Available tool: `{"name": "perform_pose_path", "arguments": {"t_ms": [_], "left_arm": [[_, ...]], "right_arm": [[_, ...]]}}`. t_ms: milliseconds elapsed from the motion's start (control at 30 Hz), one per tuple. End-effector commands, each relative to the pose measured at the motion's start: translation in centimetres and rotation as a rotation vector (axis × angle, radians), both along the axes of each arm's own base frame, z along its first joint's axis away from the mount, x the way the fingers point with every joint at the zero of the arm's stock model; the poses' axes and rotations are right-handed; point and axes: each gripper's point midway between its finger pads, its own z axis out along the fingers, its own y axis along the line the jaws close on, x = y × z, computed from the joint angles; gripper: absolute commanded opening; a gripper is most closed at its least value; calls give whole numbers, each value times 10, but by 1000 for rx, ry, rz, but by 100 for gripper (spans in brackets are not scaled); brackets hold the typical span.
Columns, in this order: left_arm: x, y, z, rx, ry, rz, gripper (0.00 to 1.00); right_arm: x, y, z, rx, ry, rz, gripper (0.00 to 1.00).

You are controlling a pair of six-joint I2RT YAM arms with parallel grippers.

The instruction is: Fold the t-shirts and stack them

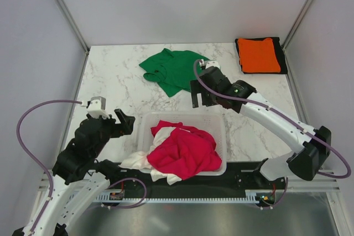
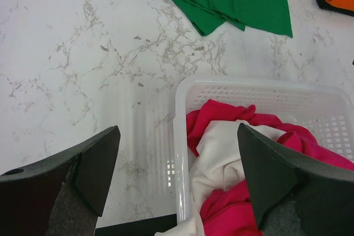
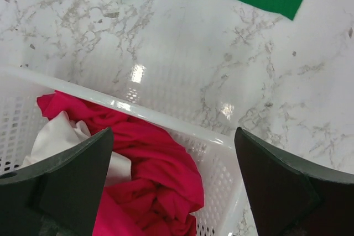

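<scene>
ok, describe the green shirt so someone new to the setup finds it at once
On the marble table, find the white slotted basket at the near edge. Beyond its far rim, mid-table, lies the green t-shirt, loose and unfolded. It's the only green cloth: the red t-shirt and white t-shirt sit bunched in the basket, and the orange t-shirt lies folded in the far right corner.

Soft matt cloth t-shirts (image 1: 182,150) fill a glossy white slotted plastic basket (image 1: 217,122) on polished marble-look table (image 1: 110,81)
</scene>
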Motion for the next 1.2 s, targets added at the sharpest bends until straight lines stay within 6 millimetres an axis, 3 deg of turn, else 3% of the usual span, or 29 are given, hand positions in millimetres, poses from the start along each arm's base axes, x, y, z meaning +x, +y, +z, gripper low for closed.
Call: {"name": "perform_pose_path", "arguments": {"t_ms": [0, 133, 267, 433, 467, 500, 533, 567, 600, 700, 900, 933, 1000, 1033, 1167], "left_arm": [[7, 2, 6, 13, -34, 19, 93], [8, 2, 5, 13, -31, 21, 93], [8, 2, 5, 16, -27, 21, 93], [8, 2, 4, 14, -25, 20, 92], [8, 2, 5, 13, -27, 22, 92], [8, 2, 4, 14, -25, 22, 92], [8, 2, 4, 14, -24, 22, 92], [8, 2, 3, 15, -22, 20, 92], [9, 2, 3, 15, -21, 20, 92], [9, 1, 2, 17, -17, 17, 92], [9, 0, 2, 16, -16, 16, 92], [9, 0, 2, 16, -16, 16, 92], [9, 0, 3, 15, -17, 15, 92], [9, 0, 2, 14, -17, 13, 92], [9, -1, 2, 15, -15, 8, 92]], "right_arm": [[-22, -45, -25, -125, 74, -138, 98], [-38, -61, -43, -134, 121, -209, 98], [-61, -76, -82, -202, 237, -266, 98], [-76, -90, -117, -245, 288, -297, 98], [-76, -92, -118, -242, 288, -306, 94], [-76, -93, -120, -239, 284, -315, 76], [-76, -94, -125, -231, 285, -322, 66], [-75, -95, -124, -205, 280, -347, 55], [-73, -96, -123, -188, 273, -364, 33], [-68, -105, -115, -130, 249, -433, 3], [-56, -152, -89, -22, 200, -617, 0], [-53, -169, -83, 4, 188, -677, 0], [-52, -181, -78, 41, 192, -721, 0], [-50, -198, -73, 56, 180, -778, 0], [-49, -236, -61, 76, 157, -892, 0]]}}
